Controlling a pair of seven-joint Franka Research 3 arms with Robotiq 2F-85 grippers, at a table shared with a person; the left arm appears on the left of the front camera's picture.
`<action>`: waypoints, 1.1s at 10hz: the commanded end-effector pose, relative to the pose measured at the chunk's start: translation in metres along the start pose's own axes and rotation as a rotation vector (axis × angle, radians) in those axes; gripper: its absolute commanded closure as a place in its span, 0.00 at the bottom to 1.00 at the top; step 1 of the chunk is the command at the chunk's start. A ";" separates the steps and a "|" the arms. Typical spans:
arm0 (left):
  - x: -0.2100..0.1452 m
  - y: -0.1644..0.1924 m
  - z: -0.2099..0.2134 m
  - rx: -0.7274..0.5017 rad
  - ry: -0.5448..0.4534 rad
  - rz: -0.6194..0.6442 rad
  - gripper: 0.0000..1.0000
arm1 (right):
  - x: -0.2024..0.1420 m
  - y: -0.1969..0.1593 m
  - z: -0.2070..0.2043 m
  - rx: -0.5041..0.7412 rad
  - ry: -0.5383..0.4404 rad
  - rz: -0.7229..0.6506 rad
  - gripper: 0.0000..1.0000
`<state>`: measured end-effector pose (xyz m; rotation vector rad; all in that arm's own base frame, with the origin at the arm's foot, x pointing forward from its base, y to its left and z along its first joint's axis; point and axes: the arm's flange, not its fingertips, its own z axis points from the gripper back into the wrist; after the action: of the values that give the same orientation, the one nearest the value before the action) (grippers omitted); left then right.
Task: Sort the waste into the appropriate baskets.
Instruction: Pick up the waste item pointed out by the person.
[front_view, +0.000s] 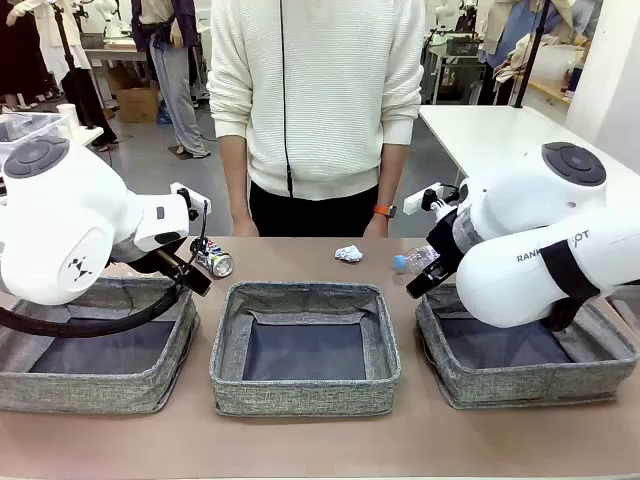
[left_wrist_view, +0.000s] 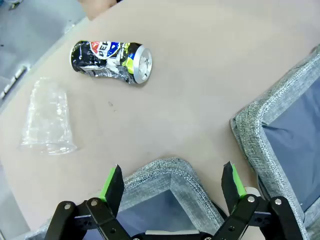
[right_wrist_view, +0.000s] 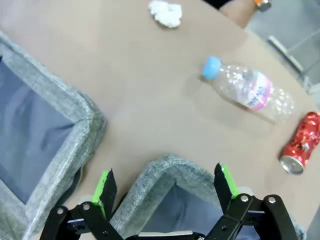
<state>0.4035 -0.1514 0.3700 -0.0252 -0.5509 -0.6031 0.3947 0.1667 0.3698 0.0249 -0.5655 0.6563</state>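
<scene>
The table (front_view: 300, 440) is cut off at the near edge and its left and right edges are hidden by the arms. The person (front_view: 315, 100) at the far edge is cropped at the shoulders, hands low by the table's rim. Your left arm (front_view: 60, 220) covers the far left corner of the left basket (front_view: 100, 385), and your right arm (front_view: 540, 250) covers much of the right basket (front_view: 520, 385). The middle basket (front_view: 300, 395) is in full sight along the near edge, showing its dark bottom. The left gripper (left_wrist_view: 172, 172) hangs released, jaws wide apart, over the left basket's far corner. The right gripper (right_wrist_view: 164, 176) hangs over a corner of the right basket, just as wide and holding nothing. From the front you get only black parts of each claw under the wrists. The clear blue-capped bottle (right_wrist_view: 248, 90) lies on its side toward the far edge on the right; from the front, the right arm hides all but its cap end. The clear plastic cup (left_wrist_view: 48, 122) lies on its side close to a table edge in the left wrist view, faint against the tabletop. The dark blue-white printed can (left_wrist_view: 111, 61) lies dented near the far edge on the left, its print too crumpled to read in full. The red can (right_wrist_view: 300, 142) lies beyond the bottle in the right wrist view. The small white paper wad (front_view: 348, 254) sits at the middle of the far edge, before the person.
</scene>
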 end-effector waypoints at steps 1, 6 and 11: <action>0.000 0.000 0.000 0.000 0.000 0.000 0.00 | 0.000 0.000 0.000 0.000 -0.001 0.000 0.00; 0.000 0.000 0.000 0.000 0.000 0.000 0.00 | 0.000 0.000 0.000 0.000 -0.001 0.000 0.00; 0.000 0.000 0.000 0.000 0.000 0.000 0.00 | 0.000 0.000 0.000 0.000 -0.001 0.000 0.00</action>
<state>0.4035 -0.1514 0.3700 -0.0254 -0.5508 -0.6027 0.3947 0.1668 0.3695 0.0244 -0.5648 0.6570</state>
